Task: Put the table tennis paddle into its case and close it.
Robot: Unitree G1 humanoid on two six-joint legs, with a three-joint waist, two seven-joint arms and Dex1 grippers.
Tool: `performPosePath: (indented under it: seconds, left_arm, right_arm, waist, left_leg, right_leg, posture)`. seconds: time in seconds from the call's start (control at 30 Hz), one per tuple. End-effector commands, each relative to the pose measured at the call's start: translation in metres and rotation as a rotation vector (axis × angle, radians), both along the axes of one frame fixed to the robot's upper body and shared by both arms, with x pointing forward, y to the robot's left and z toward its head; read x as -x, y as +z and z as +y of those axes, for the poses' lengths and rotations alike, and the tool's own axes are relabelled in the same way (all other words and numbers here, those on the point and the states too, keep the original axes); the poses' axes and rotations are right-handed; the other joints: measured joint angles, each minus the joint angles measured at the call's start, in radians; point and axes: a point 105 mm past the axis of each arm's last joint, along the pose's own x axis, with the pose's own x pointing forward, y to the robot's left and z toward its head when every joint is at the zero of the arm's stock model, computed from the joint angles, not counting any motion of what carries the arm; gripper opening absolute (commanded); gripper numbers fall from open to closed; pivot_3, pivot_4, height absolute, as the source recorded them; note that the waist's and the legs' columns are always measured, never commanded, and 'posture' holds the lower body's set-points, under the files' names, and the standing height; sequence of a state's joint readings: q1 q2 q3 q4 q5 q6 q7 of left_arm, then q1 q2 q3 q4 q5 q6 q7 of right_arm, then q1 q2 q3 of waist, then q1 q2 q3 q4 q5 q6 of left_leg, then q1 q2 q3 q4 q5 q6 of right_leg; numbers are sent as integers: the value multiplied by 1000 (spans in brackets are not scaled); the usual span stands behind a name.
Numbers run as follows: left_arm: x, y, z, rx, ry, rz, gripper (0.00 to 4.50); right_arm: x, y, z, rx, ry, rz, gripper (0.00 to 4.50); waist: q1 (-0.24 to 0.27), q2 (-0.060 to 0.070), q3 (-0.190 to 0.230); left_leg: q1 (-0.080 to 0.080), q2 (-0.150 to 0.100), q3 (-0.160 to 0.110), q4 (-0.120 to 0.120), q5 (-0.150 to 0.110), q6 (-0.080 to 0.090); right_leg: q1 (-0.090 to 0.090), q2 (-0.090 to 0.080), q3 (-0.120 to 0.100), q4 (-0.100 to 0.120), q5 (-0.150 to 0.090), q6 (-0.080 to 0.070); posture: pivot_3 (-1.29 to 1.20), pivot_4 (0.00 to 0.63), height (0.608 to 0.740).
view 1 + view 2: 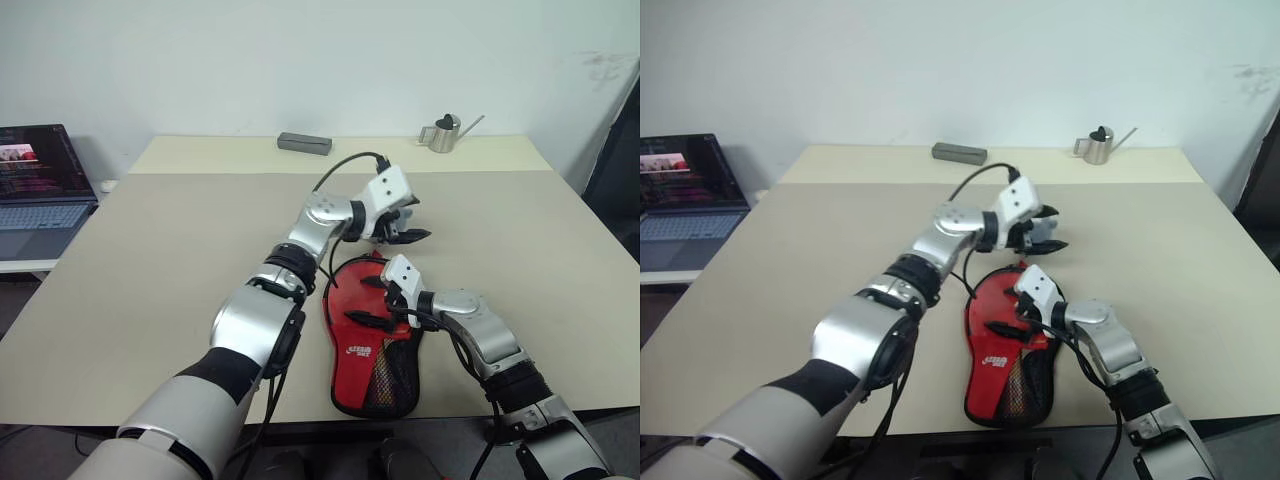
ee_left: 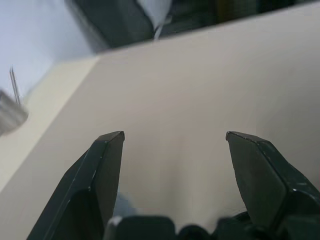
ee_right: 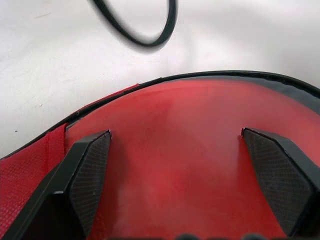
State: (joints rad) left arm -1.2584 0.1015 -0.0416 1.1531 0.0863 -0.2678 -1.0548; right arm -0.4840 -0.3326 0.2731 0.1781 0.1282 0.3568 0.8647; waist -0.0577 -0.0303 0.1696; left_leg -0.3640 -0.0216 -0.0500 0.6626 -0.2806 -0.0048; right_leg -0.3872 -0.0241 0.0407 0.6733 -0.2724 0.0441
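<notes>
The case (image 1: pixel 368 345) lies flat on the beige bench (image 1: pixel 150 260) in the lower centre of the head view, near the front edge, its clear side up and the red mesh pocket at its narrow lower end. Through the clear side shows the red face of the table tennis paddle (image 3: pixel 190 150) (its handle cannot be made out). The right claw (image 1: pixel 373 301) hangs just above the case's round upper part, fingers spread wide and gripping nothing. The left claw (image 1: pixel 412 224) sits above it, just past the case's top edge, also released and empty. A small metal watering can (image 1: pixel 443 133) and a grey box (image 1: pixel 304 143) stand along the bench's upper edge; a laptop (image 1: pixel 40 190) sits at the far left.
</notes>
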Motion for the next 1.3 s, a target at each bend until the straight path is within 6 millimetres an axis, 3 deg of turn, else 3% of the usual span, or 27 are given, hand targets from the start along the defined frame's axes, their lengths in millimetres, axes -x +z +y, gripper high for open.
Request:
performPosePath:
  seconds: [0.03,0.13,0.27,0.4,0.53,0.7,0.83,1.0,1.3]
  left_arm:
    - [-1,3,34,55,27,24,3537]
    - [8,-10,71,31,65,40,3537]
    - [33,-22,98,1,64,111,3537]
    - [53,-31,114,2,94,174,3537]
    - [70,-38,121,-13,87,218,3537]
    - [93,-41,118,-40,8,261,3537]
    - [86,-41,112,-43,32,231,3537]
    - [79,-39,101,-47,20,201,3537]
    - [73,-50,54,-137,-93,137,3537]
  right_arm:
    - [8,-24,-13,48,-32,115,4500]
    - [11,-1,-13,5,-2,86,4500]
    - [15,25,-15,-28,18,54,4500]
    - [18,50,-20,-61,29,29,4500]
    - [25,75,-33,-92,25,29,4500]
    - [42,91,-62,-77,7,56,4500]
    - [48,99,-83,-36,-27,45,4500]
    - [55,105,-94,-14,-37,52,4500]
    - [53,114,-115,4,-122,29,4500]
  waist:
    - [2,0,0]
    - [2,1,1]
    - [11,1,2]
    - [30,1,2]
    - [33,1,3]
    - [33,1,3]
    - [35,2,3]
    - [33,2,3]
    - [42,2,3]
  left_leg:
    - [0,0,0,0,0,0]
    - [-1,0,0,0,0,0]
    - [-7,0,-4,0,0,-1]
    - [-25,-2,-5,3,1,-2]
    - [-31,-3,-6,3,1,-3]
    - [-32,-3,-6,3,1,-2]
    - [-31,-3,-7,2,1,-2]
    - [-32,-3,-7,2,1,-2]
    - [-32,-3,-6,3,1,-2]
  right_leg:
    - [0,0,0,0,0,0]
    - [-1,-1,0,-1,3,-5]
    - [-4,-7,0,-2,2,-5]
    - [-22,-10,-1,0,3,-6]
    - [-26,-11,-2,0,3,-6]
    - [-25,-12,-3,-2,3,-6]
    - [-23,-11,-5,-6,3,-6]
    - [-22,-11,-5,-7,3,-6]
    - [-22,-11,-5,-9,3,-5]
  posture:
    - [0,150,740]
    - [0,150,740]
    - [0,150,740]
    - [0,150,740]
    - [0,150,740]
    - [0,150,740]
    - [0,150,740]
    - [0,150,740]
    - [0,150,740]
